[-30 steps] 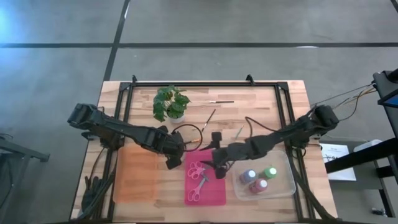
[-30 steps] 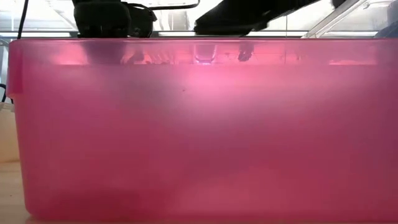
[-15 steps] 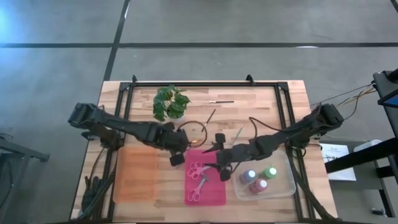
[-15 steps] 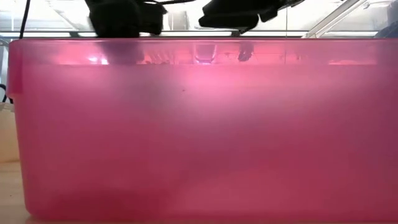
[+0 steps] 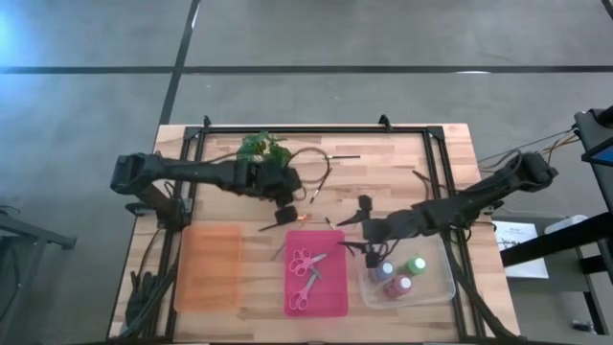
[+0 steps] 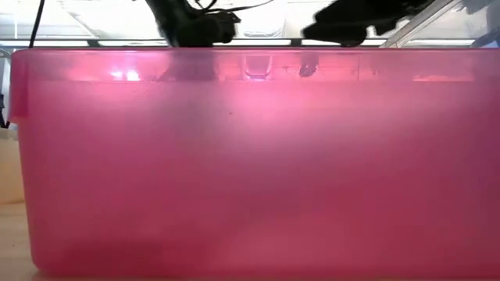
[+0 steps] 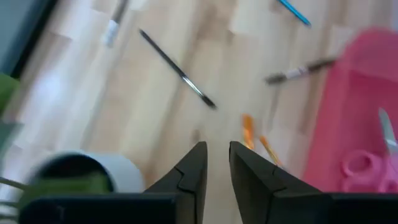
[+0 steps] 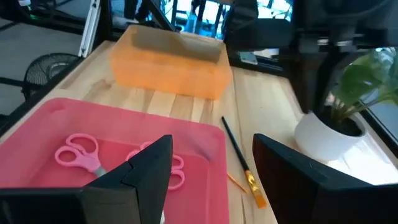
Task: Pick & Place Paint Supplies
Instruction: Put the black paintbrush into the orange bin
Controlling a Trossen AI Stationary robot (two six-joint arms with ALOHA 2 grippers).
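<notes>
My left gripper [image 5: 285, 213] [image 7: 216, 149] hovers over bare wood between the potted plant and the pink tray [image 5: 330, 302]. It is open by only a narrow gap and holds nothing. My right gripper [image 5: 352, 241] [image 8: 208, 168] is half open and empty, above the pink tray's far right corner, beside the clear tray [image 5: 442, 278]. Two pink-handled scissors [image 5: 306, 261] [image 8: 78, 152] lie flat in the pink tray. Three paint bottles [image 5: 397, 286] stand in the clear tray. Thin brushes lie flat on the table: one orange-tipped [image 5: 302, 218] [image 7: 249, 130], one dark [image 7: 177, 68], others [image 5: 321, 182] farther back.
An orange tray [image 5: 211, 268] sits left of the pink tray. The green potted plant [image 5: 263, 153] [image 7: 81, 171] stands close behind my left gripper. A black frame [image 5: 316, 126] borders the far and side edges. In the low view the pink tray wall [image 6: 250, 156] blocks nearly everything.
My left gripper has moved from the pink tray's far left corner toward the far edge and a little right, ending near the plant. My right gripper has drifted right, from over the pink tray toward the clear tray.
</notes>
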